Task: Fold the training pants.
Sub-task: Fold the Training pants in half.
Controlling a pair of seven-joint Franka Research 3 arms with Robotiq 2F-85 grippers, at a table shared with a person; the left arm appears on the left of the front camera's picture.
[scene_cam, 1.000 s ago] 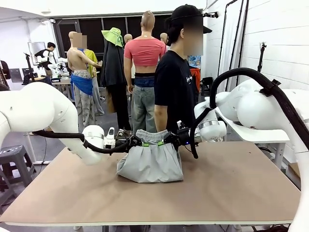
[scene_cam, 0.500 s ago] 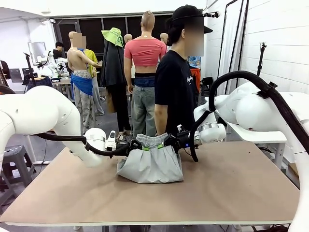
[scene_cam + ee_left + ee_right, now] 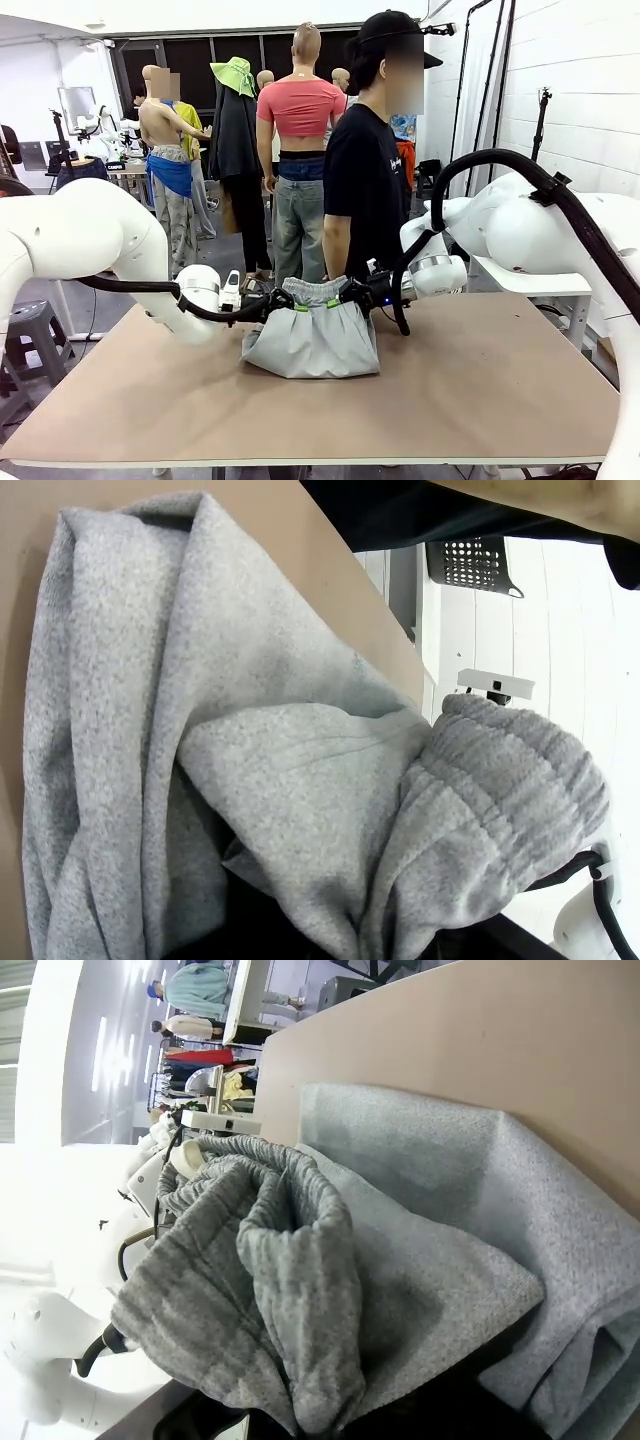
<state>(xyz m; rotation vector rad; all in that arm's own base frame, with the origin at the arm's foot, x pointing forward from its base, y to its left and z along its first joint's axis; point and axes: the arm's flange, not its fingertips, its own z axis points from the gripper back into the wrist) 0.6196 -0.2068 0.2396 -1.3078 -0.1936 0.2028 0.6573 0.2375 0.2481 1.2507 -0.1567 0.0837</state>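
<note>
Front view shows me the light grey soft jersey training pants [image 3: 312, 335] on the brown worktop [image 3: 480, 390], waistband raised crosswise between left gripper [image 3: 287, 300] and right gripper [image 3: 343, 294], each clamped on one end.

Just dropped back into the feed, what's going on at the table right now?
Both arms are working on the training pants, light grey, lying on the table near its far edge. The left gripper and the right gripper are each shut on the gathered waistband, one at either end, holding it raised while the rest of the fabric hangs down and rests bunched on the tabletop. A person in a black shirt stands just behind the far edge, hands not on the garment.
</note>
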